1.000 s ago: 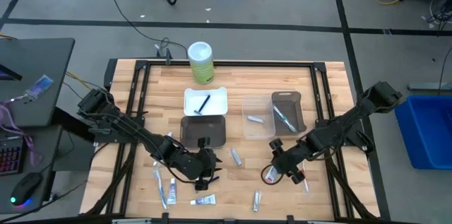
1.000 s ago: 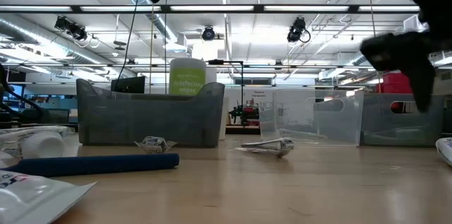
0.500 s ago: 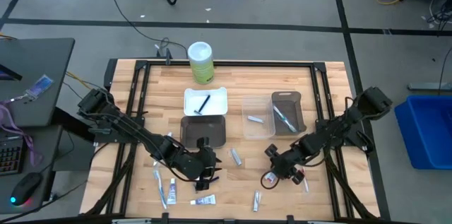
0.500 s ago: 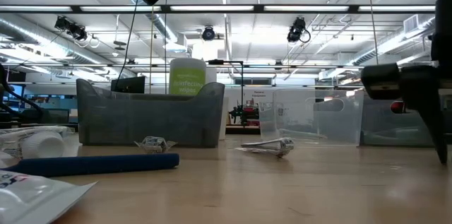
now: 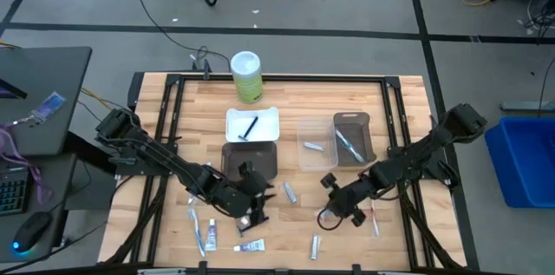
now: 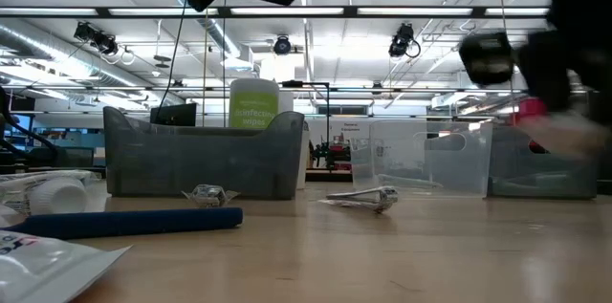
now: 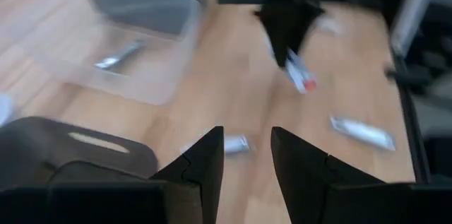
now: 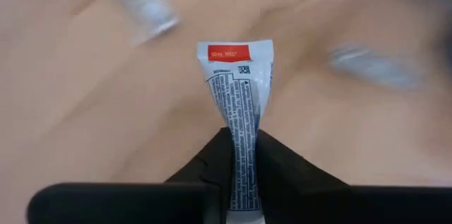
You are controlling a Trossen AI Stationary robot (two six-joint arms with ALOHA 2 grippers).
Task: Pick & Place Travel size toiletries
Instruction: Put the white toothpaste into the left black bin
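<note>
A small white toothpaste tube with a red end (image 8: pixel 236 111) sits pinched between the fingers of my right end effector (image 8: pixel 239 155), lifted off the wooden counter (image 5: pixel 408 119). I judge it mid-carry; next I need to swing toward the clear plastic tray (image 5: pixel 314 144) ahead. My left end effector (image 7: pixel 245 155) hangs open, empty.

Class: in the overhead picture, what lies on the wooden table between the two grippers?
In the high view, one small silvery tube lies between the left gripper and the right gripper, which holds a white toothpaste tube.
</note>
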